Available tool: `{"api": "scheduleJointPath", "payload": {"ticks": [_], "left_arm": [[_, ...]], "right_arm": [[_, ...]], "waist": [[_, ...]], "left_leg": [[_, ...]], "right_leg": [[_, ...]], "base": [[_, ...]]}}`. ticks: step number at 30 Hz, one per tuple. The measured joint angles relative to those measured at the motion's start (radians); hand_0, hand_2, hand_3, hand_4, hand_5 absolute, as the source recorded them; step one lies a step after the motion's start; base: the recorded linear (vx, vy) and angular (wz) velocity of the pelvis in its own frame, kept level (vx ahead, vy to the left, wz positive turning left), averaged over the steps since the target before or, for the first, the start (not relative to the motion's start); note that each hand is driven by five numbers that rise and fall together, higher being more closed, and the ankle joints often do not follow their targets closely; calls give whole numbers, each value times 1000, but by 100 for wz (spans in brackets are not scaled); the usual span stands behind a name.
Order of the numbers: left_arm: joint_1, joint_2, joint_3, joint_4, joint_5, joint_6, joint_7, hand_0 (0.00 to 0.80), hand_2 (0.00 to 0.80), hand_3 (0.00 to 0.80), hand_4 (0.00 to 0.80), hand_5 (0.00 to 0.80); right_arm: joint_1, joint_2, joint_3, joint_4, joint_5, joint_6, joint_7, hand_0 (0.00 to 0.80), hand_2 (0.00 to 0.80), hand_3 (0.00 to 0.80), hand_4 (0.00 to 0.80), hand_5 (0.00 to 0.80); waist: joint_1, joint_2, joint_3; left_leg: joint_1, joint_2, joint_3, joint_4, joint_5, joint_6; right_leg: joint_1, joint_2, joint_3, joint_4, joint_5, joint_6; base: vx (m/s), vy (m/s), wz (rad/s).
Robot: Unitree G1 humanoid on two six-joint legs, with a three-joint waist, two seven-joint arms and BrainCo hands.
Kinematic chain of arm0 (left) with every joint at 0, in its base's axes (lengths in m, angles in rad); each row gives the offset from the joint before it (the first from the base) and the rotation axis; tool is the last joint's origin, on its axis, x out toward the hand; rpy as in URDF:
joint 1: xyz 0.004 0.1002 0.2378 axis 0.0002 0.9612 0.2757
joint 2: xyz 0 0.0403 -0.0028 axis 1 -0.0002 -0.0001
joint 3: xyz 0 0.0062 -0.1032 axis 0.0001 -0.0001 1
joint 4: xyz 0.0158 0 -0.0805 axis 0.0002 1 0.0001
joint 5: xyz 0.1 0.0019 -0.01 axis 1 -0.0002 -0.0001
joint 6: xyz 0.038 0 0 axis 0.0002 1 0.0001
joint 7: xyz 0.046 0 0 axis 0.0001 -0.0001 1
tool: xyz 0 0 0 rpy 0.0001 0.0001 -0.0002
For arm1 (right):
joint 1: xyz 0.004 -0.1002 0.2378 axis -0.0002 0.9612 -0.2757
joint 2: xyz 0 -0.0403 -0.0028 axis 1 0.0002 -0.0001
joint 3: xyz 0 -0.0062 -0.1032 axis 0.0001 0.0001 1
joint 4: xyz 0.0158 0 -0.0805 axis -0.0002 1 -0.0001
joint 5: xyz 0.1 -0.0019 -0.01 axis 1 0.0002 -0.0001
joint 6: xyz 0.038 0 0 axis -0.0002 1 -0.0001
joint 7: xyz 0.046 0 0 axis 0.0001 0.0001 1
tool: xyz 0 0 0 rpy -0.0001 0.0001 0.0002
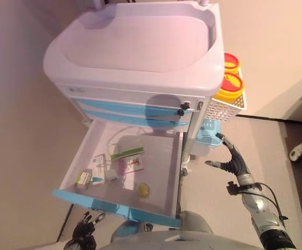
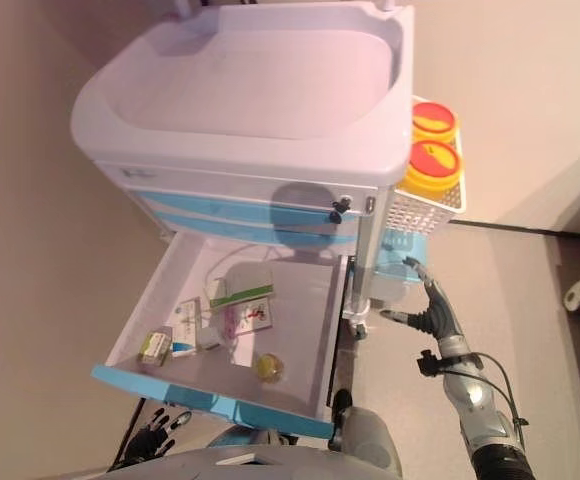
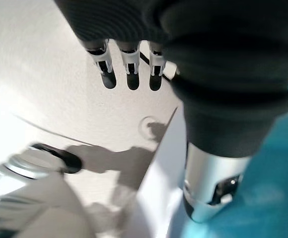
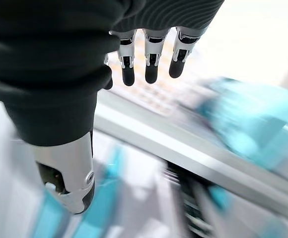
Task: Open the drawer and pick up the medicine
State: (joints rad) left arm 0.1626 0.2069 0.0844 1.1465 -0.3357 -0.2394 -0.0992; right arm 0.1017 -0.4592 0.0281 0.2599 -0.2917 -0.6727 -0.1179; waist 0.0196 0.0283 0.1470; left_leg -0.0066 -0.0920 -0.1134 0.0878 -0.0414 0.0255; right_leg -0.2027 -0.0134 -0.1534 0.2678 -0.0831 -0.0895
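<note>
The cart's lowest drawer (image 1: 164, 179) stands pulled out, with a blue front (image 1: 114, 208). Inside lie several medicine boxes: a white and green box (image 1: 127, 152), a white and pink box (image 1: 133, 164), a blue-edged box (image 1: 99, 169) and a small yellow-green box (image 1: 82, 178). A round yellow item (image 1: 143, 189) lies near the front. My right hand (image 1: 233, 160) is open and empty, just right of the drawer beside the cart's post. My left hand (image 1: 86, 229) hangs open below the drawer's front, holding nothing.
The white cart (image 1: 135, 73) has a tray top and two shut blue drawers (image 1: 125, 112) above the open one. A white side basket (image 1: 226, 104) holds two yellow containers with red lids (image 1: 230, 83). A caster (image 1: 299, 152) stands on the floor at the right.
</note>
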Motion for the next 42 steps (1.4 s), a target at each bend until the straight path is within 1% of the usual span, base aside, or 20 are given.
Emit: {"api": "scheduleJointPath", "payload": {"ticks": [2, 3, 6, 9, 13, 14, 16, 17, 18, 21, 23, 26, 28, 32, 36, 40, 42], "left_arm": [[-10, -2, -14, 46, 57, 10, 5, 0, 0, 0, 0, 0], [-16, -2, -24, 67, 77, 26, 6, 0, 0, 0, 0, 0], [-16, -3, -49, 108, 128, 60, 6, 0, 0, 0, 0, 0], [-17, -3, -71, 139, 163, 87, 9, 0, 0, 0, 0, 0], [-21, -2, -71, 145, 167, 113, 11, 0, 0, 0, 0, 0], [-23, -2, -71, 145, 169, 117, 10, 0, 0, 0, 0, 0], [-30, 1, -71, 145, 169, 123, 10, 0, 0, 0, 0, 0], [-33, 1, -71, 144, 169, 123, 11, 0, 0, 0, 0, 0], [-35, 2, -75, 144, 169, 125, 11, 0, 0, 0, 0, 0], [-45, 5, -80, 143, 169, 127, 11, 0, 0, 0, 0, 0], [-52, 9, -80, 141, 169, 128, 11, 0, 0, 0, 0, 0], [-67, 12, -80, 140, 169, 130, 15, 0, 0, 0, 0, 0], [-67, 15, -80, 141, 169, 132, 16, 0, 0, 0, 0, 0], [-76, 22, -80, 139, 171, 149, 18, 0, 0, 0, 0, 0], [-84, 23, -80, 137, 173, 151, 24, 0, 0, 0, 0, 0], [-86, 23, -80, 130, 175, 148, 24, 0, 0, 0, 0, 0], [-86, 22, -80, 125, 181, 148, 24, 0, 0, 0, 0, 0]], "right_arm": [[-10, -45, 19, -82, -52, -63, 12, 0, 0, 0, 0, 0], [-21, -78, 43, -128, -71, -83, 22, 0, 0, 0, 0, 0], [-78, -145, 106, -247, -107, -132, 63, 0, 0, 0, 0, 0], [-184, -216, 194, -305, -130, -156, 118, 0, 0, 0, 0, 0], [-313, -248, 287, -305, -143, -172, 188, 0, 0, 0, 0, 0], [-352, -258, 325, -302, -151, -171, 198, 0, 0, 0, 0, 0], [-402, -271, 384, -286, -197, -171, 218, 0, 0, 0, 0, 0], [-417, -271, 406, -266, -226, -171, 226, 0, 0, 0, 0, 0], [-431, -271, 428, -244, -256, -171, 229, 0, 0, 0, 0, 0], [-453, -269, 501, -140, -383, -171, 225, 0, 0, 0, 0, 0], [-469, -266, 546, -55, -483, -172, 203, 0, 0, 0, 0, 0], [-477, -257, 581, 51, -617, -173, 148, 0, 0, 0, 0, 0], [-477, -230, 584, 137, -701, -172, 93, 0, 0, 0, 0, 0], [-476, -182, 587, 287, -875, -169, -32, 0, 0, 0, 0, 0], [-469, -145, 597, 358, -948, -151, -121, 0, 0, 0, 0, 0], [-455, -112, 597, 398, -966, -120, -185, 0, 0, 0, 0, 0], [-447, -97, 596, 415, -967, -90, -213, 0, 0, 0, 0, 0]], "waist": [[-2, 2, -11], [-4, 3, -11], [-3, 0, -15], [18, 0, -14], [53, -2, -13], [68, -2, -13], [83, -7, -10], [101, -9, -9], [108, -12, -7], [136, -22, 2], [154, -30, 6], [178, -33, 13], [180, -34, 15], [200, -36, 23], [201, -35, 24], [203, -31, 27], [203, -26, 32]], "left_leg": [[4, 3, 15, -9, 4, 6], [12, 4, 16, -12, 4, 9], [22, 5, 19, -26, 5, 16], [40, 6, 24, -29, 8, 19], [47, 8, 10, -43, 12, 20], [46, 8, 5, -44, 13, 19], [47, 6, -14, -44, 15, 16], [46, 6, -27, -45, 18, 14], [43, 5, -35, -47, 20, 12], [38, 3, -70, -50, 30, 8], [37, 4, -87, -59, 38, 7], [34, 3, -111, -60, 41, 6], [38, 4, -121, -59, 41, 6], [38, 5, -132, -59, 41, 5], [40, 5, -141, -59, 41, 5], [40, 5, -145, -58, 41, 5], [39, 5, -147, -58, 41, 5]], "right_leg": [[9, 6, 13, -29, 17, 4], [22, 9, 15, -48, 25, 7], [38, 12, 17, -78, 37, 14], [69, 16, 21, -115, 54, 18], [93, 16, 4, -145, 65, 21], [96, 16, 0, -146, 66, 20], [105, 15, -13, -152, 66, 20], [109, 12, -26, -157, 66, 20], [110, 12, -30, -160, 66, 20], [122, 8, -59, -169, 66, 20], [125, 9, -71, -181, 66, 20], [132, 10, -85, -197, 68, 17], [152, 10, -105, -213, 70, 18], [162, 14, -112, -232, 71, 17], [175, 14, -124, -244, 72, 16], [179, 14, -130, -250, 72, 16], [180, 14, -132, -250, 72, 16]], "base": [[8, 45, -24], [10, 33, -10], [3, 7, -2], [-10, 7, -2], [-23, -7, 10], [-23, -16, 18], [-21, -24, 31], [-22, -31, 35], [-18, -36, 31], [-15, -41, 37], [-6, -41, 31], [6, -34, 22], [21, -25, 26], [15, -20, 10], [13, -3, 10], [0, -1, 5], [-3, 3, 2]]}}
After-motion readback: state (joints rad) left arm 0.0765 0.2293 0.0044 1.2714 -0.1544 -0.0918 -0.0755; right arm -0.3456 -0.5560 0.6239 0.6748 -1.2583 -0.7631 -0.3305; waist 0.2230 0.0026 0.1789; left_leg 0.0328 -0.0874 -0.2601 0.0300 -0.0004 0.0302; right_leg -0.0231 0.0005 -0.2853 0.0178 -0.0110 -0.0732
